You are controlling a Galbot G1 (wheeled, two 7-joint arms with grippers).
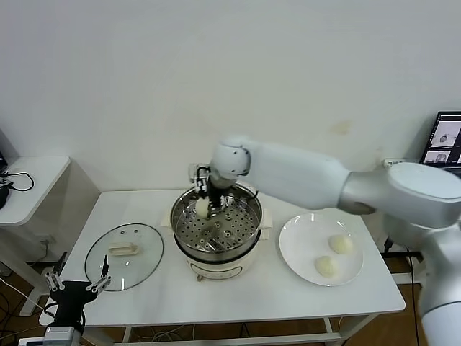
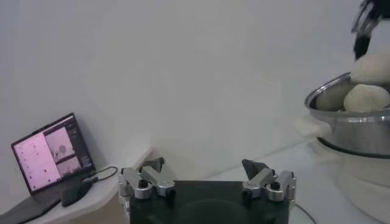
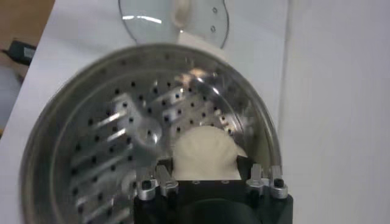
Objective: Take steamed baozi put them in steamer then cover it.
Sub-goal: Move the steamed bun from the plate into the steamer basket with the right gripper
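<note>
The steel steamer [image 1: 216, 246] stands mid-table on its cream base. My right gripper [image 1: 204, 209] reaches down into its far-left side, shut on a cream baozi [image 1: 202, 207]. The right wrist view shows that baozi [image 3: 204, 149] held between the fingers of the right gripper [image 3: 204, 164], just above the perforated tray [image 3: 122, 134]. Two more baozi [image 1: 341, 244] [image 1: 325, 267] lie on the white plate [image 1: 299, 245] to the right. My left gripper [image 1: 75, 282] [image 2: 207, 167] waits open and empty off the table's front-left corner. From there the steamer [image 2: 359, 131] shows with cream buns at its rim.
The glass lid [image 1: 124, 256] [image 3: 173, 18] with its cream handle lies flat on the table to the left of the steamer. A side table with cables [image 1: 21, 184] stands at the far left, and a laptop [image 2: 52, 152] sits on it. A screen [image 1: 446, 140] is at the far right.
</note>
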